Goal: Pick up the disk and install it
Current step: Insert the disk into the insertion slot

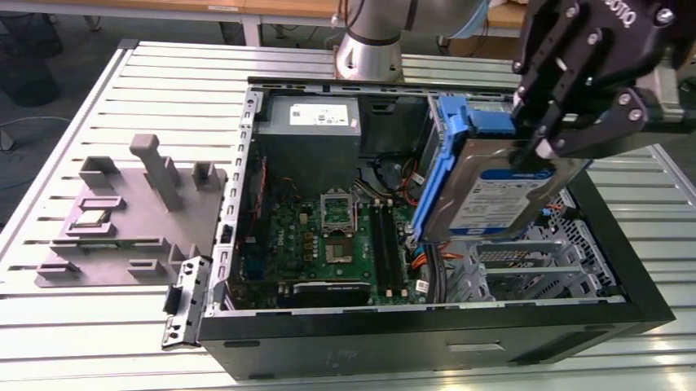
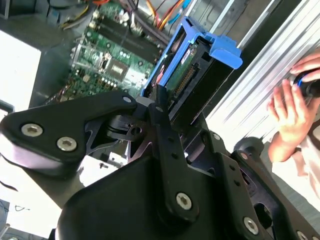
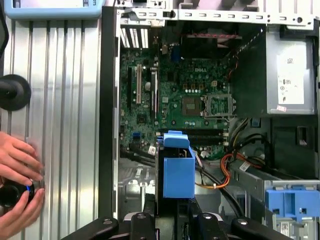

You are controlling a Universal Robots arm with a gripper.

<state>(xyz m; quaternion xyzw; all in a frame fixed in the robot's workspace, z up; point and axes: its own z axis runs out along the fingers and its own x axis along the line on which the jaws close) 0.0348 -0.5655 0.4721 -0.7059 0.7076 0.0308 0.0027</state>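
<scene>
On the exterior view's left, a grey fixture (image 1: 120,220) is sitting on the slatted metal desk (image 1: 65,122), just beside an open black case (image 1: 435,346) that is lying on its side with its inside facing up. Inside the case, a grey power supply (image 1: 310,122) is filling the far corner, and a green board (image 1: 337,236) is lying flat nearer the camera. Toward the exterior view's right, the disk (image 1: 490,195) is hanging tilted over the case, labelled face showing and blue rails running along its edges, between the board and a perforated metal cage (image 1: 522,261). Whether its lower end is touching anything inside cannot be told. The black pincer (image 1: 544,142) is pinching the disk by its upper end, closed on it from opposite sides. In the second wrist view a finger (image 2: 162,115) is pressing against the disk's (image 2: 192,70) edge beside its connector. In both wrist views a person's hand (image 2: 292,115) (image 3: 17,165) is resting on the desk outside the case, curled around a dark knob (image 3: 12,192).
</scene>
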